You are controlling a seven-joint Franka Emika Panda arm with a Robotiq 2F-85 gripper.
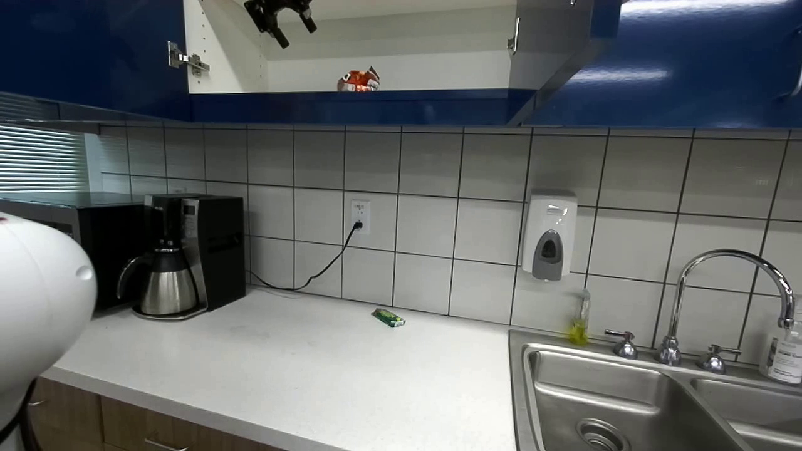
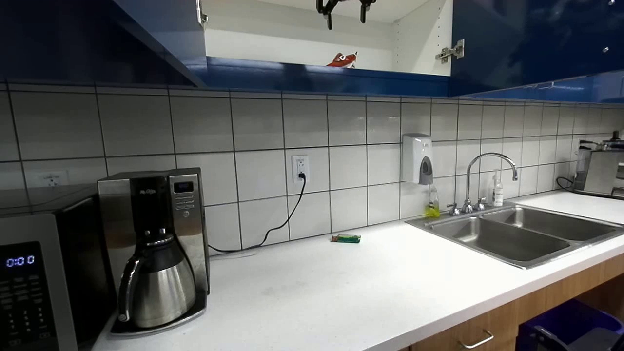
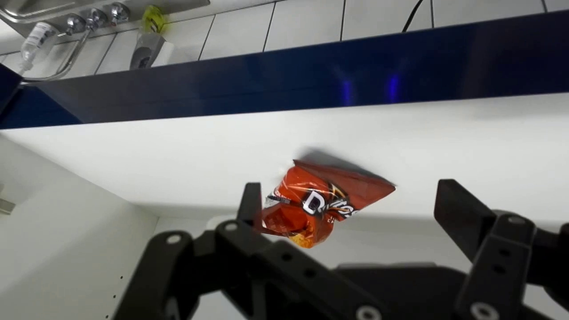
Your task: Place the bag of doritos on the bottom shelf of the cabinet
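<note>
The bag of doritos lay crumpled on the bottom shelf of the cabinet, behind the blue front edge, which hid its underside in both exterior views; whether it touched the back wall could not be told. Above it hung the fingers, spread wide and holding nothing, and both exterior views showed white interior between their tips and the packet. I judged from this that the placing and the letting go were done, leaving only the retreat. The next move called for raising the fingers a little more and drawing them out through the opening, clear of the open doors; so light a packet would probably shift if brushed. Below the cabinet, the tiled wall carried an outlet and a soap dispenser. The white worktop ran beneath, with a small green packet lying near the wall. At one end stood a coffee maker with its steel carafe, just beside a microwave; towards the other were the double sink, its curved faucet and a bottle of yellow liquid. Wood-fronted drawers sat underneath, a blind covered the window, and a rounded white part of the arm edged into an exterior view.
</note>
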